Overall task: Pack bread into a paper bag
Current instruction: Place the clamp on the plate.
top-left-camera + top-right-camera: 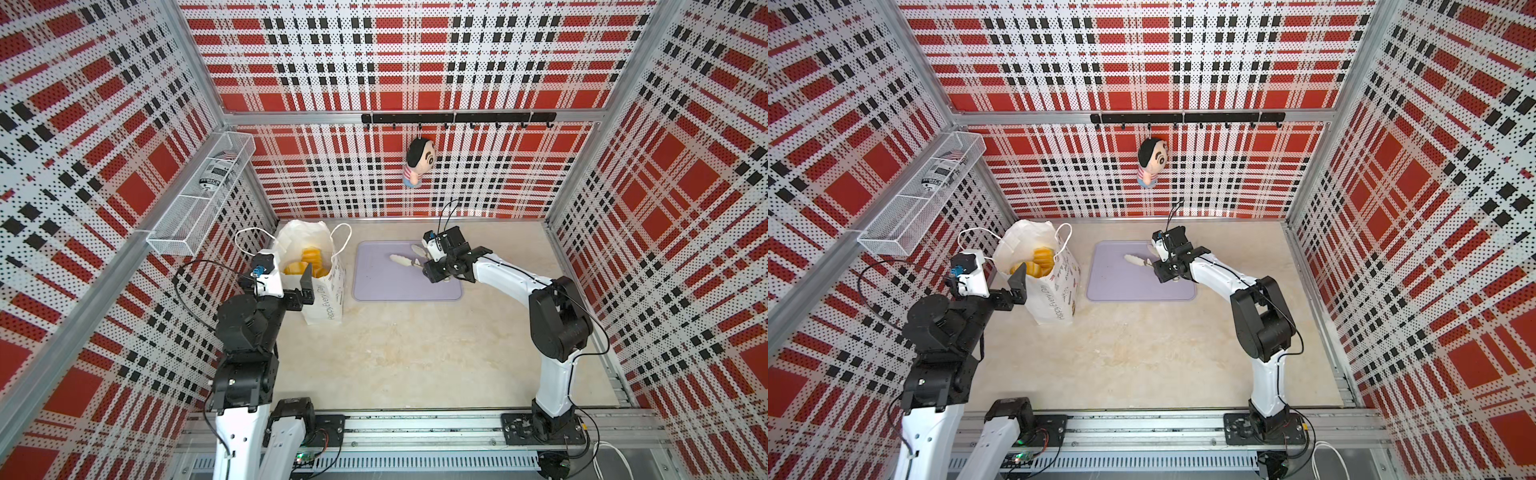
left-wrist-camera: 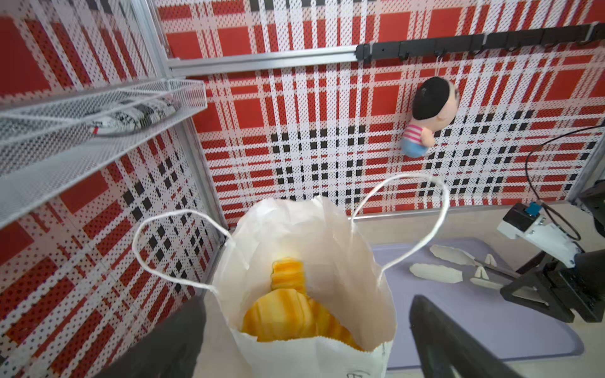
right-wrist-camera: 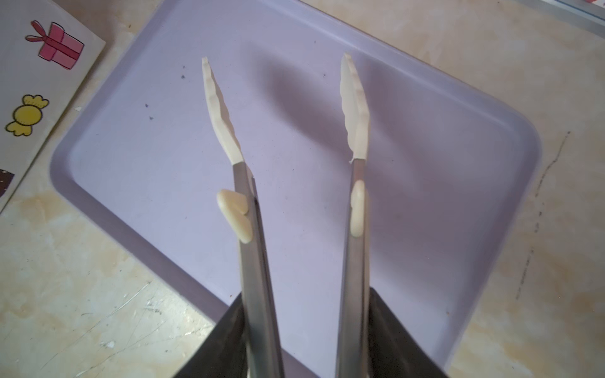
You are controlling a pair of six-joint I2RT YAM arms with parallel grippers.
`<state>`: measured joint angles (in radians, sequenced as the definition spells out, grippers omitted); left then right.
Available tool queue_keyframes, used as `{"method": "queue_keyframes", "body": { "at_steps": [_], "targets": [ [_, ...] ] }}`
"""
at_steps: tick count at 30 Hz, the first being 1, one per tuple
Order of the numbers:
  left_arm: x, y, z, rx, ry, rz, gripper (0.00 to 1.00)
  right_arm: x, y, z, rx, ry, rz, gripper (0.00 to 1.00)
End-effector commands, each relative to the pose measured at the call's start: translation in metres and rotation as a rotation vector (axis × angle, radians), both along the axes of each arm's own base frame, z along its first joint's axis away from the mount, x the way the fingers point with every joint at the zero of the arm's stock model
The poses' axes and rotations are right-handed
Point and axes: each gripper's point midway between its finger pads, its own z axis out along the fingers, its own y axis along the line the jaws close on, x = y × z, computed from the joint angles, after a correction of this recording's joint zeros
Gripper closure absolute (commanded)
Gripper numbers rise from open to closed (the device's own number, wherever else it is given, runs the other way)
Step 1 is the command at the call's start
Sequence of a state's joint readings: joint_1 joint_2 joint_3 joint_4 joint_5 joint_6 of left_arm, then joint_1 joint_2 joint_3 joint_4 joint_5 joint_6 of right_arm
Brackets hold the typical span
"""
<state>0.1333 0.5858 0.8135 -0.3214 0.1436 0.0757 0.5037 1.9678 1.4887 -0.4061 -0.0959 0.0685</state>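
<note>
My left gripper (image 2: 307, 314) is gaping wide, straddling the near end of the tall white paper carrier bag (image 1: 328, 299). The golden-yellow toy pastries (image 1: 309, 259) are sitting inside. At its three o'clock the flat lavender tray (image 1: 374, 286) is lying bare. My right gripper (image 1: 432, 272) is clamping cream-tipped steel tongs (image 3: 355, 229), tips apart and carrying nothing. Packing looks finished, so I'm aiming to lower them flat before releasing.

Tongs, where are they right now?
In both top views the tongs sit in the right gripper, tips apart over the purple tray, just right of the paper bag.
</note>
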Motion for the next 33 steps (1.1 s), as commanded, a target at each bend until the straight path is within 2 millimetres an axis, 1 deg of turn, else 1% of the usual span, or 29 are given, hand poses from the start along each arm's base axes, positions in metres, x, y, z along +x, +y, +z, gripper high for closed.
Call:
{"method": "queue_keyframes", "body": {
  "at_steps": [1, 5, 8, 13, 14, 15, 17, 19, 20, 21, 24, 26, 30, 33],
  "targets": [
    [0.006, 0.007, -0.009, -0.068, -0.019, -0.026, 0.02, 0.018, 0.011, 0.013, 0.073, -0.080, 0.002, 0.44],
    [-0.002, 0.030, -0.018, -0.081, -0.063, 0.034, 0.02, 0.023, 0.010, 0.003, 0.061, -0.074, -0.005, 0.41],
    [-0.006, 0.034, -0.022, -0.085, -0.070, 0.057, 0.02, 0.027, 0.010, -0.005, 0.058, -0.069, -0.009, 0.40],
    [-0.002, 0.027, -0.037, -0.146, -0.052, 0.011, 0.02, 0.034, 0.010, -0.016, 0.052, -0.062, -0.019, 0.36],
    [-0.001, 0.025, -0.042, -0.170, -0.053, -0.002, 0.02, 0.035, 0.010, -0.018, 0.053, -0.061, -0.021, 0.33],
    [-0.001, 0.021, -0.048, -0.190, -0.049, -0.024, 0.02, 0.036, 0.010, -0.019, 0.052, -0.059, -0.022, 0.25],
    [0.001, 0.016, -0.063, -0.225, -0.027, -0.053, 0.02, 0.037, 0.010, -0.020, 0.049, -0.056, -0.022, 0.19],
    [0.001, 0.013, -0.077, -0.246, 0.004, -0.068, 0.02, 0.036, 0.009, -0.020, 0.048, -0.054, -0.023, 0.17],
    [0.000, 0.010, -0.083, -0.256, 0.017, -0.081, 0.02, 0.036, 0.009, -0.018, 0.046, -0.057, -0.024, 0.13],
    [0.000, 0.007, -0.084, -0.258, 0.018, -0.092, 0.02, 0.036, 0.008, -0.018, 0.043, -0.059, -0.025, 0.09],
    [0.001, -0.002, -0.079, -0.254, 0.009, -0.099, 0.02, 0.039, 0.005, -0.009, 0.035, -0.080, -0.038, 0.03],
    [0.002, -0.002, -0.084, -0.246, 0.023, -0.086, 0.02, 0.041, 0.004, 0.000, 0.034, -0.094, -0.045, 0.02],
    [0.009, -0.006, -0.100, -0.247, 0.086, -0.087, 0.02, 0.042, 0.002, 0.026, 0.049, -0.142, -0.055, 0.00],
    [0.013, -0.012, -0.113, -0.256, 0.115, -0.113, 0.02, 0.044, -0.005, 0.047, 0.039, -0.187, -0.077, 0.00]
  ]
}}
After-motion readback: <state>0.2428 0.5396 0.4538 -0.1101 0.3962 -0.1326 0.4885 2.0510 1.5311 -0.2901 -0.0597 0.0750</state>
